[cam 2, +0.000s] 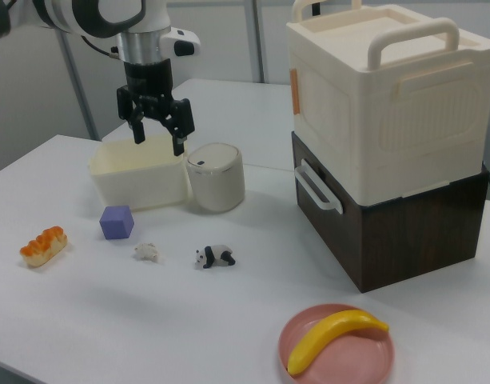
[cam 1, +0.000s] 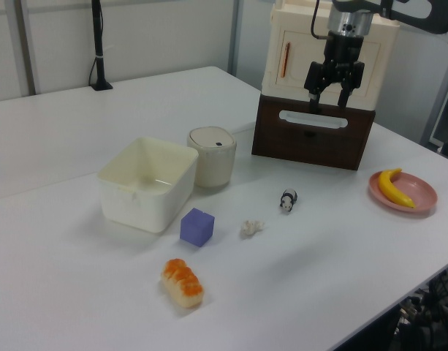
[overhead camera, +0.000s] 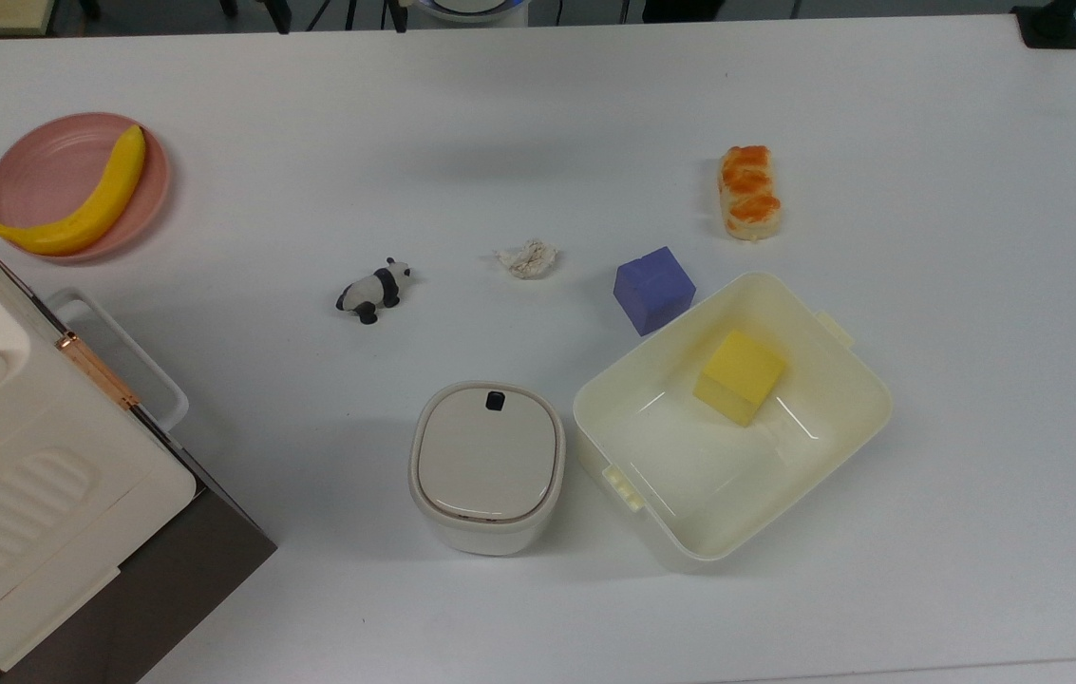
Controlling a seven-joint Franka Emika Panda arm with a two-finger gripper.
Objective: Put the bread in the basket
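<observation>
On the white table (overhead camera: 538, 114), the bread (overhead camera: 749, 192) lies in the top view's upper right, apart from the basket (overhead camera: 841, 442) below it. A yellow cube (overhead camera: 740, 376) sits inside the basket; a purple cube (overhead camera: 653, 289) stands just beside the basket's rim, between it and the bread's side of the table. A paper wad (overhead camera: 528, 257) and panda figure (overhead camera: 373, 290) lie at centre frame, a lidded container (overhead camera: 488, 465) just beside the basket. A banana (overhead camera: 82, 201) rests on a pink plate (overhead camera: 29, 176), upper left. The gripper (cam 2: 157, 128) hangs above the table, fingers spread, holding nothing. No legible writing seen
</observation>
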